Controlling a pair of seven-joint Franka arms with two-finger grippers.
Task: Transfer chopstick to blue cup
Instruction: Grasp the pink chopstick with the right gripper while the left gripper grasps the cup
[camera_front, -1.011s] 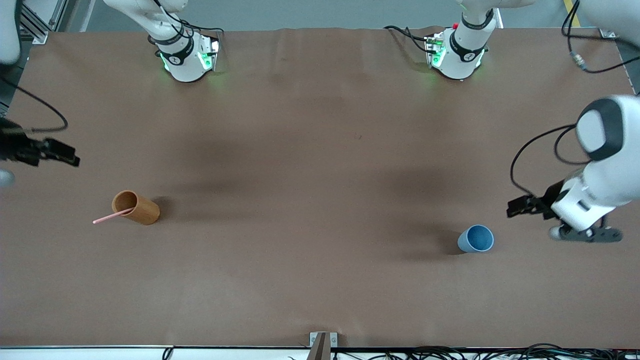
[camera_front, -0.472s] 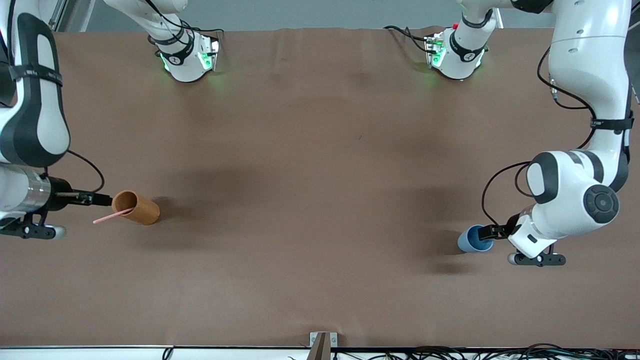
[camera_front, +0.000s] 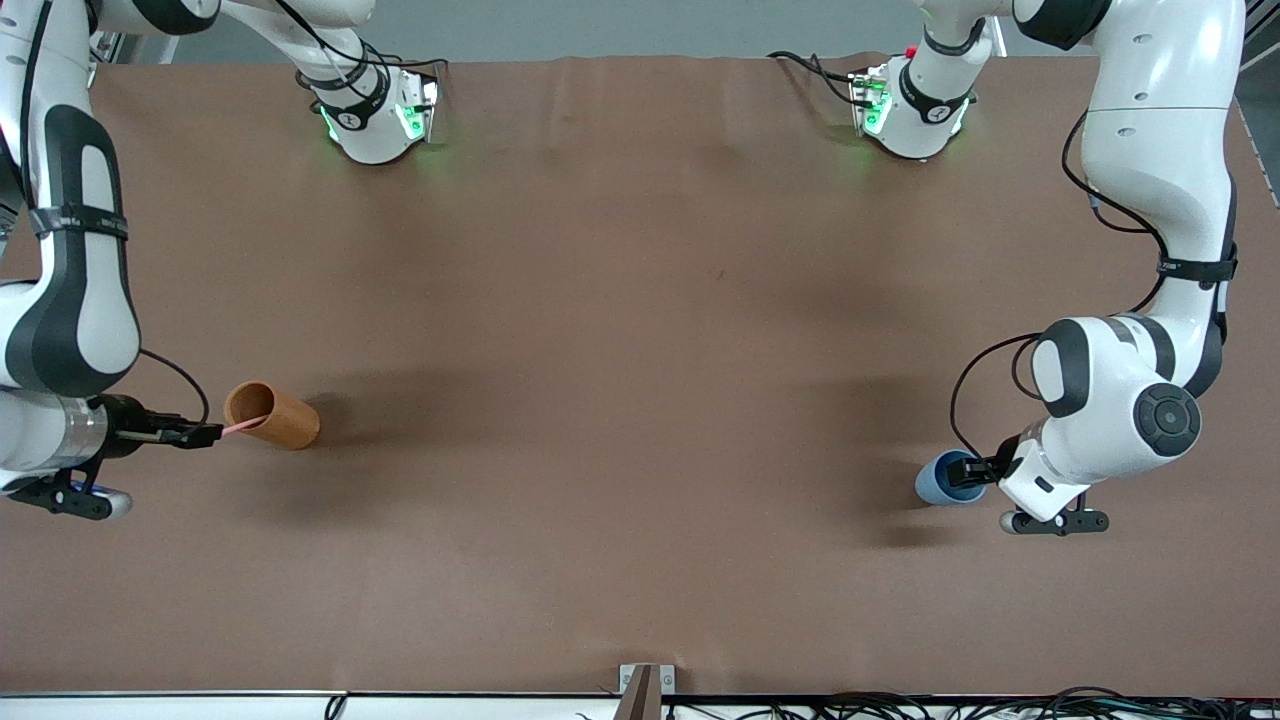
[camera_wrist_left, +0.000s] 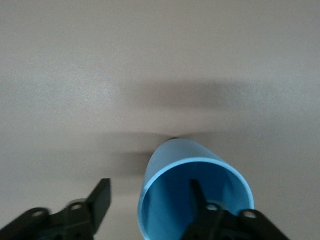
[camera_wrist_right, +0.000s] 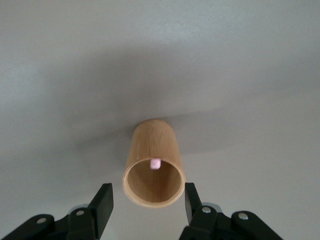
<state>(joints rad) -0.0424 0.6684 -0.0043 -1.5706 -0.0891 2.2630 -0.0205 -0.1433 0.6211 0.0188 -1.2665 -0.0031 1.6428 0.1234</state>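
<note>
The pale-pink chopstick leans out of the orange-brown cup near the right arm's end of the table. My right gripper is open at the stick's free end. In the right wrist view the stick's tip shows end-on over the cup's mouth, with the right gripper open and one finger on each side. The blue cup stands near the left arm's end. My left gripper is open at its rim. In the left wrist view one finger is inside the blue cup and the other is outside.
The brown table cover spreads between the two cups. A small metal bracket sits at the table edge nearest the front camera. Both arm bases stand along the edge farthest from the camera.
Both arms have come in over the table. The right gripper moved to the chopstick's free end at the orange-brown cup. The left gripper moved onto the blue cup's rim.
</note>
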